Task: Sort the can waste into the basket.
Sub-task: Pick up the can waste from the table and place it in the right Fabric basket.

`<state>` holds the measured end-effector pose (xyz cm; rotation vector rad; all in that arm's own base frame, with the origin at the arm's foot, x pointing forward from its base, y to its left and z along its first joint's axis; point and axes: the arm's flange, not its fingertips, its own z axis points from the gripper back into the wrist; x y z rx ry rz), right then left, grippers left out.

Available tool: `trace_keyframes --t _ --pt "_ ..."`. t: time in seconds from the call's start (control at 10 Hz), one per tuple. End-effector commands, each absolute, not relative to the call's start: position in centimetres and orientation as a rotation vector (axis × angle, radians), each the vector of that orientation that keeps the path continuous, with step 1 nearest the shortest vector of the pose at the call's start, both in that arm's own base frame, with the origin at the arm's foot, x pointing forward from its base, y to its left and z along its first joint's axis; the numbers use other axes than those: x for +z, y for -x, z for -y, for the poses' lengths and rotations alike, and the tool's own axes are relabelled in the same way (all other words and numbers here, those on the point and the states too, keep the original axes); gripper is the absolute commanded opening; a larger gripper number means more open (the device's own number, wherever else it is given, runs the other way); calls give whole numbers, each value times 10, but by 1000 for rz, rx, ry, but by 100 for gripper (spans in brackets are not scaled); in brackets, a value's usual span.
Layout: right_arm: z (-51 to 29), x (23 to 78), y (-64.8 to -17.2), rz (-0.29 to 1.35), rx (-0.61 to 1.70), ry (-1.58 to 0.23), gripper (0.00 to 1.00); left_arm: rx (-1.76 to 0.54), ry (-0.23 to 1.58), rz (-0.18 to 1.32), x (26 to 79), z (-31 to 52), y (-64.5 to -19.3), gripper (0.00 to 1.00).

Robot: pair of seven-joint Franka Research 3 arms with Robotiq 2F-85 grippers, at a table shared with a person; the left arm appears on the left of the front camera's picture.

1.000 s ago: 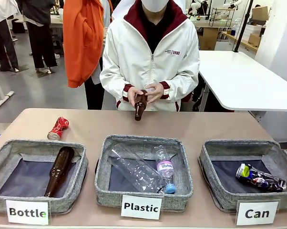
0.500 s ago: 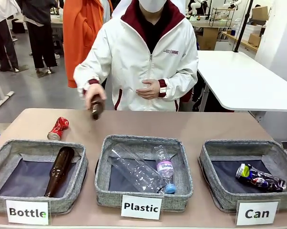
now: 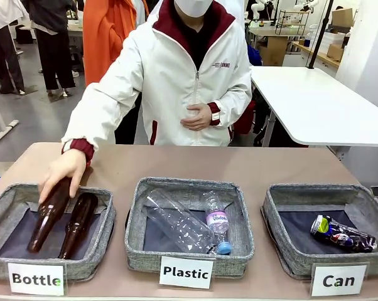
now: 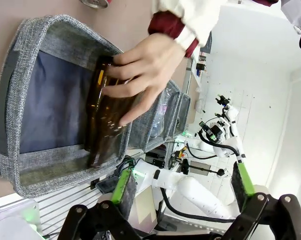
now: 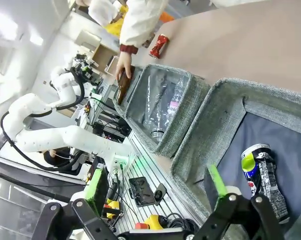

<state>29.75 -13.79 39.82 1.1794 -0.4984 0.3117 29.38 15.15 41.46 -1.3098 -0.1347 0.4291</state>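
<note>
Rough grey woven cloth on the walls of the basket [image 3: 314, 190], with a dark, smooth, matt bottom. Shiny metal on the dark can [image 3: 343, 234] inside the basket. Dented, shiny red metal on the crushed can [image 5: 159, 46], far from the basket. Flat white paper for the card [image 3: 338, 279] on the basket's front. See-through, crinkly plastic for the clear bottles [image 3: 179, 222] in the tray next to the basket. Glossy brown glass for the brown bottles [image 3: 79, 222] in the tray farthest from the basket. Smooth, matt top on the table [image 3: 270, 164].
</note>
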Motion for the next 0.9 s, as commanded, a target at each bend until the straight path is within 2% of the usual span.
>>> trace_keyframes --t 0.0,0.1,0.3,0.4,0.5,0.6,0.7,0.8 --pt "139 401 -297 501 327 -1181 100 429 1310 135 415 -152 -294 100" --pt "139 401 -297 501 327 -1181 100 424 1193 122 426 -149 -295 100" --pt "139 401 -297 501 327 -1181 100 539 969 200 448 -169 -318 100" --pt "139 401 -297 501 327 -1181 100 543 919 80 452 -188 -344 100" --pt "139 401 -297 501 327 -1181 100 600 910 38 454 -212 -357 100" --pt "139 401 -297 501 327 -1181 100 554 974 15 460 -245 -345 100" --pt "139 401 -297 501 327 -1181 100 549 1074 55 477 -301 -319 100" --pt "139 401 -297 501 327 -1181 100 652 1112 91 478 -345 -293 100"
